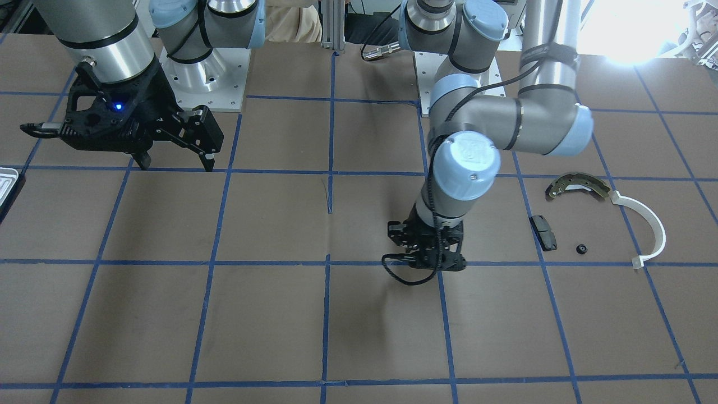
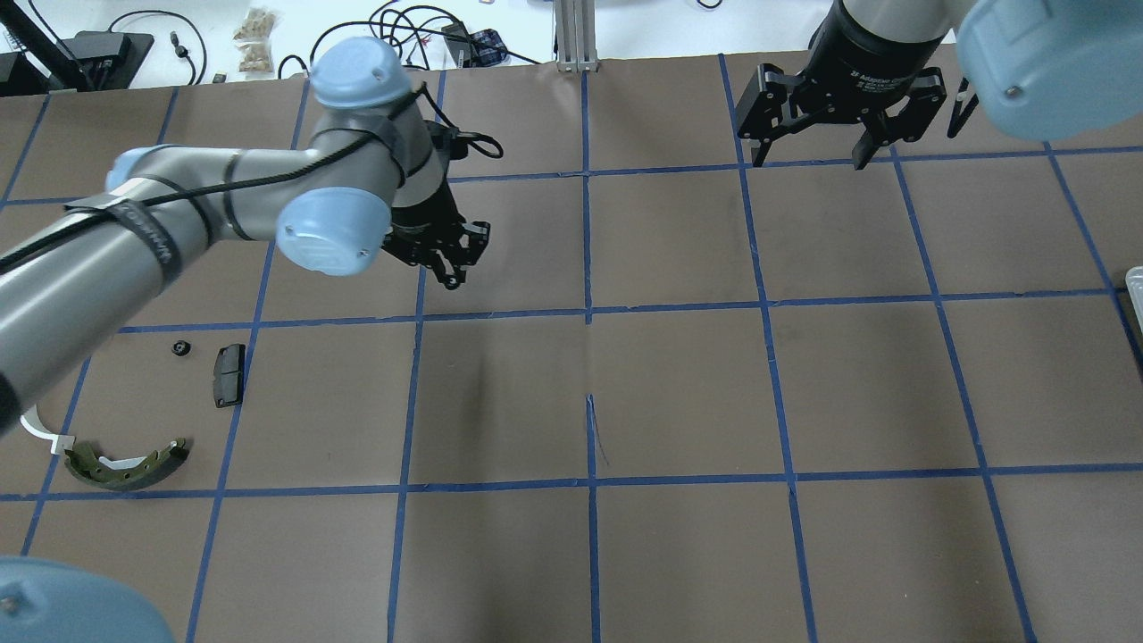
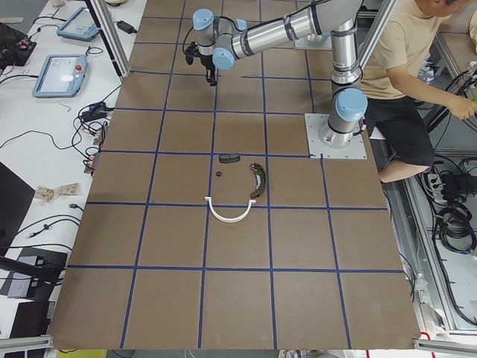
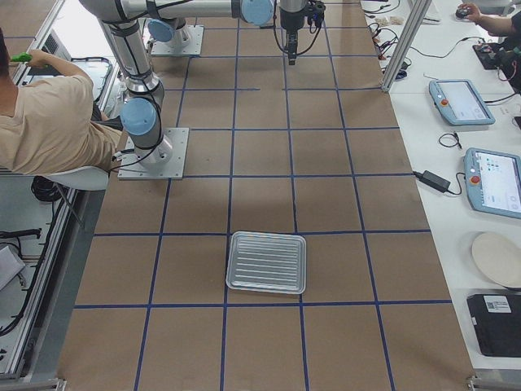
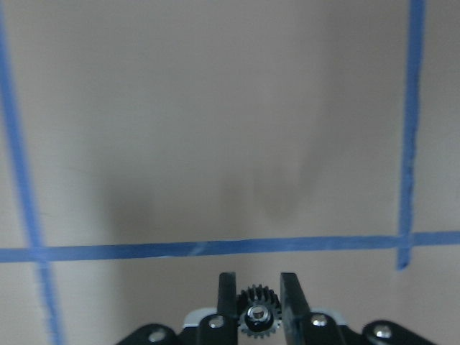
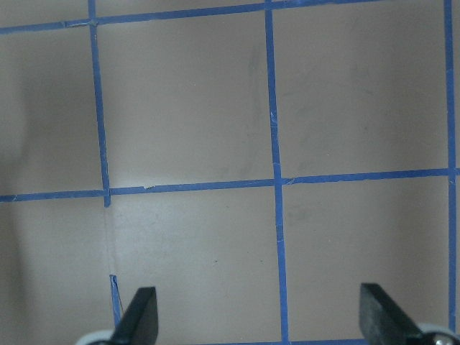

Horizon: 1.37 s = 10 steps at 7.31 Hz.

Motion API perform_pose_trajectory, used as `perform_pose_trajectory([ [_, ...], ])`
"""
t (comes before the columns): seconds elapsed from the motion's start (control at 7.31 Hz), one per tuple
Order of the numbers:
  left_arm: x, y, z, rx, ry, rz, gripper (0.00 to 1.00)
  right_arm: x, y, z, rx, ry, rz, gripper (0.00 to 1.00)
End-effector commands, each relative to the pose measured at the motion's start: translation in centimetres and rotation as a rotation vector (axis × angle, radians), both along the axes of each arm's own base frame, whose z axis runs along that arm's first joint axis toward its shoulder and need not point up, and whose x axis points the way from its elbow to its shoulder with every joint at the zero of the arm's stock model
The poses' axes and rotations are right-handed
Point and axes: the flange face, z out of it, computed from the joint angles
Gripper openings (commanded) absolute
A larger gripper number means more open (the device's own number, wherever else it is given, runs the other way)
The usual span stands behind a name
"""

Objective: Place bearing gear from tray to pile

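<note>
My left gripper is shut on a small black toothed bearing gear and holds it above the brown table. It also shows in the overhead view and the front-facing view, apart from the pile. The pile holds a bronze-grey brake shoe, a white curved strip, a black pad and another small black gear. My right gripper is open and empty, high over the table. The ridged silver tray lies empty, and only its edge shows in the front-facing view.
Blue tape lines divide the brown table into squares. The two arm bases stand on the robot's side. An operator sits beside the table. Tablets and cables lie on a white bench alongside.
</note>
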Motion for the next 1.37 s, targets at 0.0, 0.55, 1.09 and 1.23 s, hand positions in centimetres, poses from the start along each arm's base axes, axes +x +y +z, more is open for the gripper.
perform_pose_trajectory([
  [0.0, 11.0, 0.2, 2.3, 0.027, 0.009, -0.086, 0.00, 0.0, 0.0, 0.1, -0.003, 0.003, -0.001, 1.00],
  [0.55, 33.0, 1.0, -0.3, -0.001, -0.036, -0.114, 0.00, -0.1, 0.0, 0.0, 0.000, 0.001, -0.002, 1.00],
  [1.09, 41.9, 3.6, -8.2, -0.036, -0.032, -0.214, 0.00, -0.1, 0.0, 0.0, -0.002, 0.001, -0.002, 1.00],
  [1.23, 42.9, 4.1, -9.7, -0.034, -0.027, -0.241, 0.00, -0.1, 0.0, 0.0, 0.000, 0.001, -0.002, 1.00],
])
